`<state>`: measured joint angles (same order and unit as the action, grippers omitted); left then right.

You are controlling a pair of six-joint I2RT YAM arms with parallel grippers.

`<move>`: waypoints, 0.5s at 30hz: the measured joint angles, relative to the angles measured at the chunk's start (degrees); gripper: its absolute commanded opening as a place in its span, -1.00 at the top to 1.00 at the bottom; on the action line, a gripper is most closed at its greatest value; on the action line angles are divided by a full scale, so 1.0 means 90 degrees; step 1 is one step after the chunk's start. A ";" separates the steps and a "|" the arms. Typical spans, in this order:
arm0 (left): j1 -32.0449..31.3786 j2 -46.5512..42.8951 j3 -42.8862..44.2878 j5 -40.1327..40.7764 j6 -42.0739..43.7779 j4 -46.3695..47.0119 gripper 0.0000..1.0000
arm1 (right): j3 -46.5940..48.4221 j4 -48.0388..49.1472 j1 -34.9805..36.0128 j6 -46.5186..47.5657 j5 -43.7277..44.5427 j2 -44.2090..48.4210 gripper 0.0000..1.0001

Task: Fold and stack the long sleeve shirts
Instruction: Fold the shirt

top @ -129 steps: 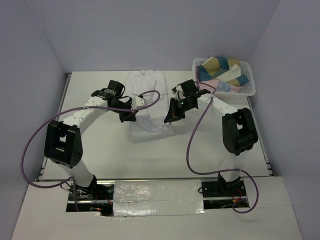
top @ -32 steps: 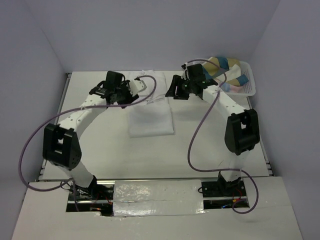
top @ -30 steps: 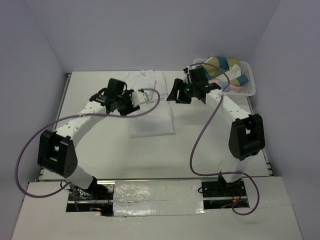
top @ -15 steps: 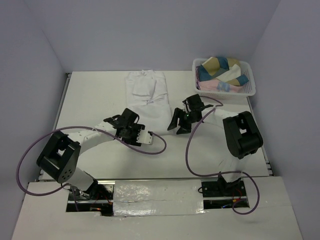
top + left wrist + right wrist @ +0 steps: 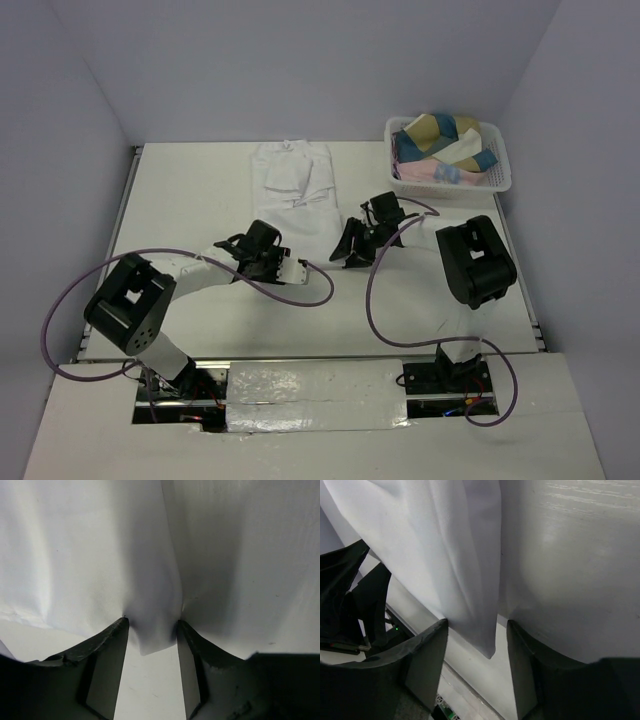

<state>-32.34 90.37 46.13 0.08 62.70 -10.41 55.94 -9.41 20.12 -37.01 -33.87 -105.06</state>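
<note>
Both arms have come back from the shirt's far end to its near hem since a second ago.

Top view: shirt [image 5: 295,195] lies flat and long, running away ahead of both jaws. Left gripper [image 5: 265,243] sits at the near left corner, right gripper [image 5: 350,248] at the near right corner. My guess is I'm there to lift the hem evenly for a fold away from me. Basket [image 5: 455,188] of other clothes is far off beyond the right jaws, untouched.

Left wrist: left gripper [image 5: 152,622] stands about half apart, with a corner of shirt [image 5: 100,555] tucked between the fingers. Cloth creases at both tips, so I seem to be pressing down on it, not pinching it.

Right wrist: right gripper [image 5: 477,622] is also half apart. The shirt [image 5: 445,545] edge hangs in the gap against one finger, with a slit free by the other, so nothing is gripped. Bare table [image 5: 570,580] shows ahead, beside the cloth.
</note>
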 measured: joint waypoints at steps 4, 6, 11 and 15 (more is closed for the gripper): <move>-0.0002 -0.0012 -0.0160 0.0036 -0.0015 0.0250 0.53 | 0.0000 0.0049 0.0029 -0.0046 -0.0083 -0.0095 0.43; -0.0002 -0.0012 -0.0216 0.0029 -0.0126 0.0262 0.88 | -0.0002 0.0049 0.0044 -0.0049 -0.0129 -0.0114 0.81; -0.0002 -0.0029 -0.0146 0.0027 -0.0350 0.0036 1.00 | -0.0019 -0.0029 0.0073 0.0010 -0.0223 -0.0053 1.00; -0.0029 -0.0357 -0.0075 -0.0053 -0.0488 -0.0546 1.00 | -0.0080 -0.0415 0.0228 0.0279 -0.0209 0.0374 1.00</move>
<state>-32.60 87.15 45.45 -0.40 58.30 -15.33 55.22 -13.15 22.17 -34.50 -35.75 -101.69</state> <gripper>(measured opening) 0.042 0.012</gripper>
